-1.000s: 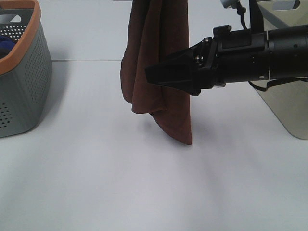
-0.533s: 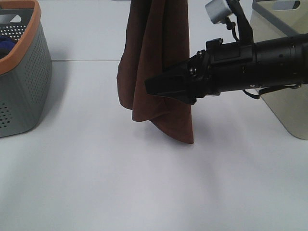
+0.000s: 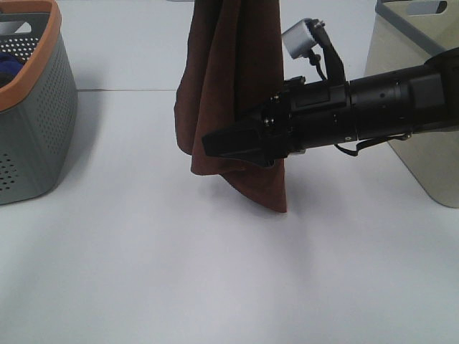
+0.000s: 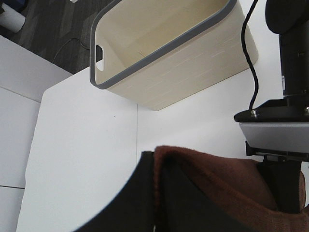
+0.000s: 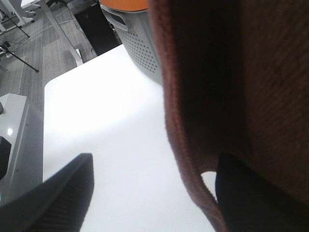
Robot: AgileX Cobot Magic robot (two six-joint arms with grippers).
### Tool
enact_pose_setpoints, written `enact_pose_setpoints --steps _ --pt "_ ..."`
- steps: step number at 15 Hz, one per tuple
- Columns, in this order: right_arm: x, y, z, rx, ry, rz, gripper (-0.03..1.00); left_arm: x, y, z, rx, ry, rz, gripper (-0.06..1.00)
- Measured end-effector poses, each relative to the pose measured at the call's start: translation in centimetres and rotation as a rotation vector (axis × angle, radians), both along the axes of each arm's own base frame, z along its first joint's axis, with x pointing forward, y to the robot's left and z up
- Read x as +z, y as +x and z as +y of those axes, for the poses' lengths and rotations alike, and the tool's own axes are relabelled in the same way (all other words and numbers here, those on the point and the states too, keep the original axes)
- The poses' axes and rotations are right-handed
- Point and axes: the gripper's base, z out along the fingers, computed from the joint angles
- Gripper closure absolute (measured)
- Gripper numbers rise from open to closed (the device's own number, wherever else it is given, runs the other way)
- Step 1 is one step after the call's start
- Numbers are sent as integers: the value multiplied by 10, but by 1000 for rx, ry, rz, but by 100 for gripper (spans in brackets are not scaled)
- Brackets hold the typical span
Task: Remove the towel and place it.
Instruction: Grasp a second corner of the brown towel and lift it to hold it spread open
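The dark reddish-brown towel (image 3: 222, 86) hangs in folds from above the top edge of the exterior high view, its lowest corner near the white table. In the left wrist view my left gripper (image 4: 157, 193) is shut on the towel's top edge (image 4: 217, 174); this gripper is out of the exterior view. My right gripper (image 3: 211, 143) reaches across from the right at the towel's lower half. In the right wrist view it (image 5: 159, 193) is open, with the towel's hanging edge (image 5: 265, 72) between its fingers (image 5: 63, 193).
A grey perforated basket with an orange rim (image 3: 36, 107) stands at the left, with a blue item (image 3: 6, 68) inside. A beige bin with a grey rim (image 3: 409, 107) stands at the right; it also shows in the left wrist view (image 4: 169, 63).
My right gripper has moved left and slightly lower, across the towel's lower part. The towel still hangs in the same place.
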Motion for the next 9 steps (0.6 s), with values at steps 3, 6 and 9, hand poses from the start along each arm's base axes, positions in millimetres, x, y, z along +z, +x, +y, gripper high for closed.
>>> enact_pose_setpoints --steps 3,6,9 --pt "-12 8 4 15 4 25 38 0 0 0 0 0 0 94" --pt "-26 12 6 24 -2 63 43 0 0 1 3 9 -6 94" --pt "-31 12 7 30 -11 65 53 0 1 1 4 11 -7 94"
